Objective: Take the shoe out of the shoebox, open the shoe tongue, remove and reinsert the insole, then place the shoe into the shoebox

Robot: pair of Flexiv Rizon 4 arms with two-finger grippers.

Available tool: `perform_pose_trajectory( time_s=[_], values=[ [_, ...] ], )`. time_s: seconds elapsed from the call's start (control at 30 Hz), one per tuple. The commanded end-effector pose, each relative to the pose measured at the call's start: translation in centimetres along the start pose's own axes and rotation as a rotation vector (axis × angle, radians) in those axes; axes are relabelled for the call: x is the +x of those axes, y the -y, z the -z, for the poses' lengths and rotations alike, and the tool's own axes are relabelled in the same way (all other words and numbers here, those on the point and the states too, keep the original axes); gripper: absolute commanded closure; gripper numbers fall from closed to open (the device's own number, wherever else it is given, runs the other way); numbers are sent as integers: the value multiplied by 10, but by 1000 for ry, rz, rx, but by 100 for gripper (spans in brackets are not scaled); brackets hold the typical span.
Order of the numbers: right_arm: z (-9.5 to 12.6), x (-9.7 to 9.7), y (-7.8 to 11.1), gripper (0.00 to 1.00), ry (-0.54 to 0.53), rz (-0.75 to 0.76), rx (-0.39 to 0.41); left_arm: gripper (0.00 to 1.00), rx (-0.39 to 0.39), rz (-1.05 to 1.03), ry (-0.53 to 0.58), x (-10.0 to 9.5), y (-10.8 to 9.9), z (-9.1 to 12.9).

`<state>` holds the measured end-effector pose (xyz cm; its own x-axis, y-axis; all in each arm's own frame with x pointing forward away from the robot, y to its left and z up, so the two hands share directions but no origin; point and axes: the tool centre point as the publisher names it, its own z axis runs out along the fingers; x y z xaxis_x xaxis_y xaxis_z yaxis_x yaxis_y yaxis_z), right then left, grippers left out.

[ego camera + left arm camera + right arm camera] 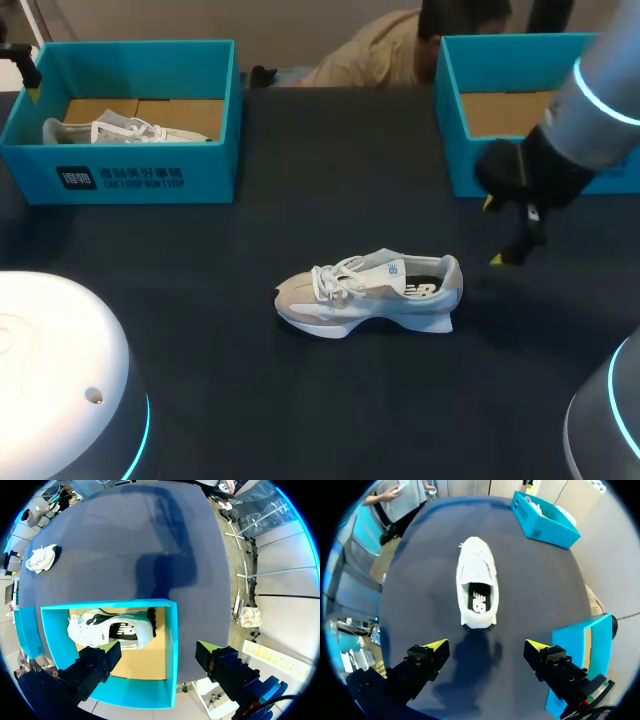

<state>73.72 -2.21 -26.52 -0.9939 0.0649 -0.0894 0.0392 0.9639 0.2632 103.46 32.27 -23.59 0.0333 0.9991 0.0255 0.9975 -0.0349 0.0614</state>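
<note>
A dark navy cloth-covered table carries two open boxes. The left teal cardboard shoebox sits at 10 o'clock and the right teal cardboard shoebox at 2 o'clock, both with brown cardboard floors.

There are two shoes. The grey-and-white lace-up trainer stands upright on its sole near the table's middle, outside both boxes. It has white laces, a pale grey toe and heel, and a dark insole showing in its mouth. Its long axis runs 9 to 3 o'clock, toe at 9 and heel at 3. The second white trainer lies inside the left shoebox, also lengthwise 9 to 3; its toe end I cannot tell.

There are two pincers. The right gripper hangs at the table trainer's 3 o'clock, near the heel but apart from it, its yellow tips spread wide. The left gripper hangs over the left shoebox's wall, fingers likewise wide apart.
</note>
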Motion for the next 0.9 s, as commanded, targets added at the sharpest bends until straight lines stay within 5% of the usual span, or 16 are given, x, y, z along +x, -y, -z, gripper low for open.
perform_pose_trajectory(
  time_s=[0.03,0.5,0.9],
  values=[
    [-12,-1,10,0,-21,0,-292,0,-4,-1,-2,0,2,1],
    [-34,6,25,0,-24,37,-514,0,-4,-1,-2,0,2,1],
    [-36,8,26,0,-24,52,-514,0,-4,-1,-2,0,2,1]
  ],
)
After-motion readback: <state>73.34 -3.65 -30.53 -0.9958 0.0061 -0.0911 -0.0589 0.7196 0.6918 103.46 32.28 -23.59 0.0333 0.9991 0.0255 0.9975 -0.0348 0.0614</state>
